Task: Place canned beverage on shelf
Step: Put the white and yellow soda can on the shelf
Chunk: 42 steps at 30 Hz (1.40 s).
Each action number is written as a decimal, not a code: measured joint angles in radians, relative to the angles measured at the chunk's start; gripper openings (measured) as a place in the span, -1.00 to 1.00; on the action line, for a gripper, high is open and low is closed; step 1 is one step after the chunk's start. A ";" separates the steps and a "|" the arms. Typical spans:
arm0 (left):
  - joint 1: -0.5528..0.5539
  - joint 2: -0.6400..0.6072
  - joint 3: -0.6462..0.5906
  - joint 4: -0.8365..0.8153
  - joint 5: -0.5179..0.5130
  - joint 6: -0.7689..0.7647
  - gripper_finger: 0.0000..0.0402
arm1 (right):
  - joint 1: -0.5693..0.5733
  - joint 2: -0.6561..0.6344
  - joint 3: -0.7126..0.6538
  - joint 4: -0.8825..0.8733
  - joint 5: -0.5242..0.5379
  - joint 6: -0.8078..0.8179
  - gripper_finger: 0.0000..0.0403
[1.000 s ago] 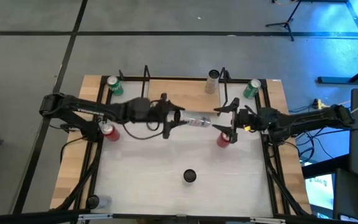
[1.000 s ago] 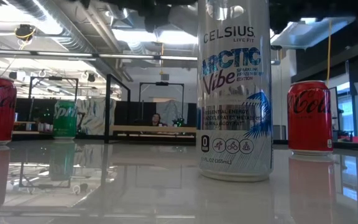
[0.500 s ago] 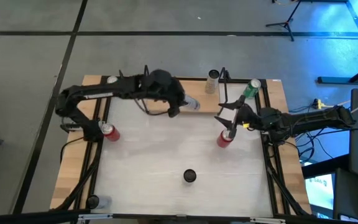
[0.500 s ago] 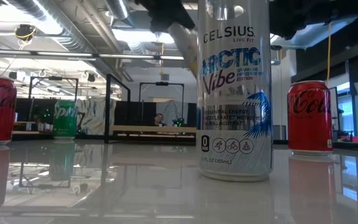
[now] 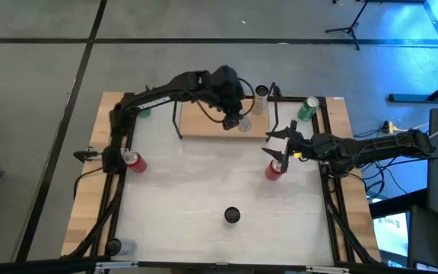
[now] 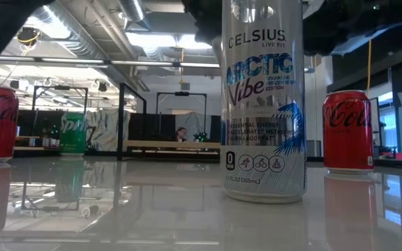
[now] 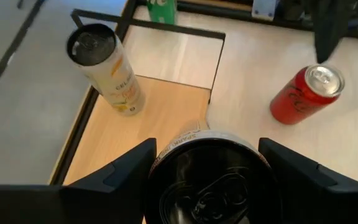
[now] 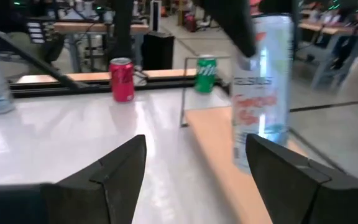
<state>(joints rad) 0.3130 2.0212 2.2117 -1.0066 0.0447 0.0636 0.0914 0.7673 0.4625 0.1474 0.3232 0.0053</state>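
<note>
The shelf (image 5: 207,124), a light-wood board with black wire frames at both ends, stands at the table's far middle. An orange-and-white can (image 5: 261,94) stands on its right end. My left gripper (image 5: 236,118) is shut on a silver-white can (image 5: 244,125) above the board's right part, not yet on it. My right gripper (image 5: 278,148) is open and empty, right of the shelf, beside a red can (image 5: 273,170). My left gripper pinches the silver-white can's side walls just below its top rim (image 7: 166,155) between its two fingers, one on each side. The fingers (image 7: 120,177) come from above, pointing down. The can (image 8: 261,93) is tilted in the hold over the shelf board.
A tall Celsius can (image 5: 232,216) stands at the table's near middle. A red can (image 5: 133,160) stands at the left. Green cans stand at the far left (image 5: 143,111) and far right (image 5: 307,108). Another can (image 5: 115,246) stands at the near left corner.
My left gripper has carried the silver-white can from the table's middle toward the far edge and right, to above the shelf's right part. The can lay level a second ago and is now tilted, partway to upright. My right gripper has stayed by the red can.
</note>
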 joint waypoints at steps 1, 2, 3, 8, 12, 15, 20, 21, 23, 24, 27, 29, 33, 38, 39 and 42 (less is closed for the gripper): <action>-0.001 0.021 0.033 -0.015 0.000 0.012 0.22 | 0.000 -0.001 0.000 -0.008 -0.003 0.013 0.34; -0.002 0.040 0.061 -0.022 0.003 0.026 0.22 | 0.000 -0.005 0.000 -0.019 -0.005 0.020 0.34; -0.005 0.059 0.087 -0.024 0.009 0.042 0.22 | 0.001 -0.008 0.000 -0.029 -0.006 0.033 0.34; -0.004 0.110 0.144 -0.026 0.059 0.137 0.22 | 0.001 -0.008 0.000 -0.070 -0.003 0.083 0.34; 0.002 0.121 0.132 -0.066 0.065 0.201 0.22 | 0.001 -0.008 0.000 -0.083 0.001 0.094 0.34; -0.001 0.121 0.129 -0.089 0.075 0.234 0.22 | 0.000 0.007 0.001 -0.082 0.018 0.088 0.34; -0.035 0.106 0.135 -0.105 0.141 0.268 0.22 | 0.000 0.043 0.001 -0.077 0.079 0.007 0.34; -0.044 0.106 0.140 -0.103 0.157 0.278 0.22 | 0.000 0.054 0.001 -0.073 0.087 -0.016 0.34; -0.064 0.106 0.144 -0.094 0.162 0.299 0.22 | 0.000 0.078 0.001 -0.035 0.088 -0.056 0.32; -0.074 0.105 0.144 -0.089 0.159 0.312 0.22 | 0.000 0.088 0.001 -0.027 0.087 -0.072 0.30; -0.094 0.105 0.144 -0.069 0.158 0.338 0.22 | 0.000 0.118 0.001 -0.002 0.088 -0.115 0.13; -0.101 0.105 0.144 -0.057 0.154 0.341 0.22 | 0.000 0.129 0.001 0.003 0.093 -0.132 -0.04; -0.105 0.105 0.144 -0.032 0.130 0.342 0.22 | -0.001 0.159 0.001 0.024 0.097 -0.167 -0.40; -0.105 0.105 0.144 -0.001 0.146 0.339 0.22 | -0.049 0.190 0.001 0.040 0.094 -0.194 -0.75; -0.104 0.105 0.144 0.009 0.143 0.335 0.22 | -0.061 0.196 0.002 0.040 0.094 -0.194 -0.79; -0.104 0.105 0.144 0.041 0.139 0.334 0.22 | -0.089 0.209 0.002 0.042 0.076 -0.194 -0.90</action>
<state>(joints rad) 0.2092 2.1262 2.3554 -0.9660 0.1842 0.3971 0.0022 0.9765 0.4641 0.1890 0.3988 -0.1886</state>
